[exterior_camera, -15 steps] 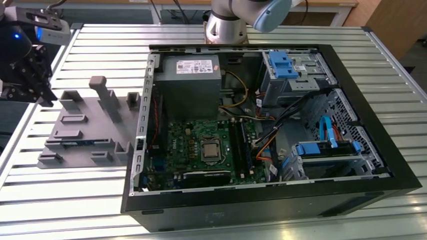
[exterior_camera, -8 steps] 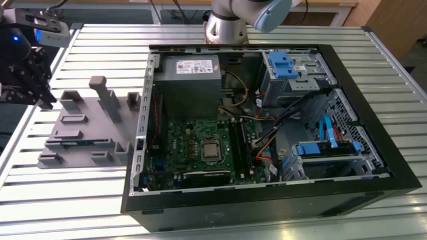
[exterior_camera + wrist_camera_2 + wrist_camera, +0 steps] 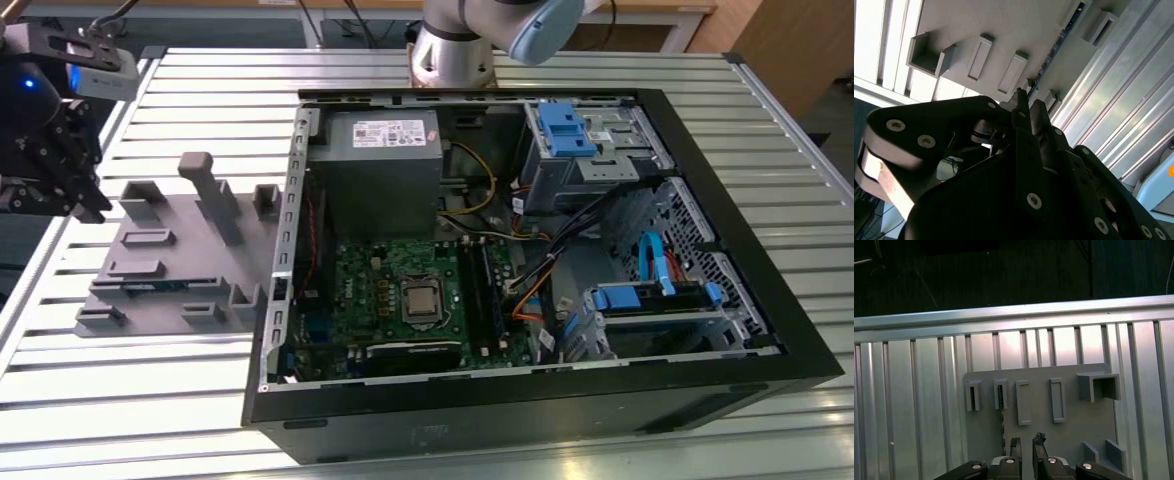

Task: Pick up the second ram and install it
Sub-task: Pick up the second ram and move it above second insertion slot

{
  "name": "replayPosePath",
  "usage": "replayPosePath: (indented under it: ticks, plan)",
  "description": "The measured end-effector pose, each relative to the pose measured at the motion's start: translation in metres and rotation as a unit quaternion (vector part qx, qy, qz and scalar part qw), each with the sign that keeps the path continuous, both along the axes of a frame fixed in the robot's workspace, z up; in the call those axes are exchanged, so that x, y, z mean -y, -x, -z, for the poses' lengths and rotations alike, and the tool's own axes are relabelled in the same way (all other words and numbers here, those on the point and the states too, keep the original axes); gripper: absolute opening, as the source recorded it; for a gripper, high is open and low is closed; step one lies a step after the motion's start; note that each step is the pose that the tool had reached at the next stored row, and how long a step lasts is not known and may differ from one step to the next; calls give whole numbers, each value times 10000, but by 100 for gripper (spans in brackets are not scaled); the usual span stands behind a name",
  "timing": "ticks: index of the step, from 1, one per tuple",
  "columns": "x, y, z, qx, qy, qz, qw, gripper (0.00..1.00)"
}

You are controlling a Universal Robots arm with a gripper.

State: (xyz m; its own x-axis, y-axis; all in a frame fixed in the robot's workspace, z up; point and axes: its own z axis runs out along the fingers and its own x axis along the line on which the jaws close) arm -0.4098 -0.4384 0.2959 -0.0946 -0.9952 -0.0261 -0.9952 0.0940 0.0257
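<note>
First wrist view: I see 1 gripper [image 3: 1027, 442] with its 2 black fingertips [image 3: 1015, 444] parted by a narrow gap. Bare grey plastic shows between them, and they pinch nothing. Under them lies 1 grey holder tray [image 3: 1074, 420], matte and moulded. It has 4 upright rectangular pockets in a row, 1 larger U-shaped bracket and 2 small fins.

The second ram [image 3: 1002, 420] stands on edge in the tray as 1 thin dark strip running out of 1 pocket. It sits just outside the finger gap, beside 1 fingertip, and I cannot tell whether they touch.

In the second wrist view the gripper [image 3: 1029, 107] shows the same slim gap. The second ram [image 3: 1054, 47] is a dark edge set in the holder tray [image 3: 1019, 25].

In the exterior view the gripper [image 3: 54, 150] hangs at the exterior view's left of the holder tray [image 3: 174, 225], clear of it. The second ram [image 3: 158, 286] lies low in the tray, a green-blue sliver. The ribbed aluminium table [image 3: 534, 70] carries 1 open black computer case [image 3: 534, 420] holding 1 green motherboard [image 3: 374, 290]. There is also 1 grey power supply [image 3: 380, 190] with 1 white printed label [image 3: 391, 131], and 2 blue drive brackets [image 3: 574, 130].
</note>
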Motion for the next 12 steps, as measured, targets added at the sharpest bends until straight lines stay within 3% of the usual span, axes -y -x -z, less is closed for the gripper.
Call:
replayPosePath:
  ticks: [5, 6, 12]
  plan:
    - [7, 0, 22, 0, 1, -1, 10000, 25]
    - [7, 0, 30, 0, 1, -1, 10000, 31]
    - [19, 0, 93, 0, 0, -2, 10000, 31]
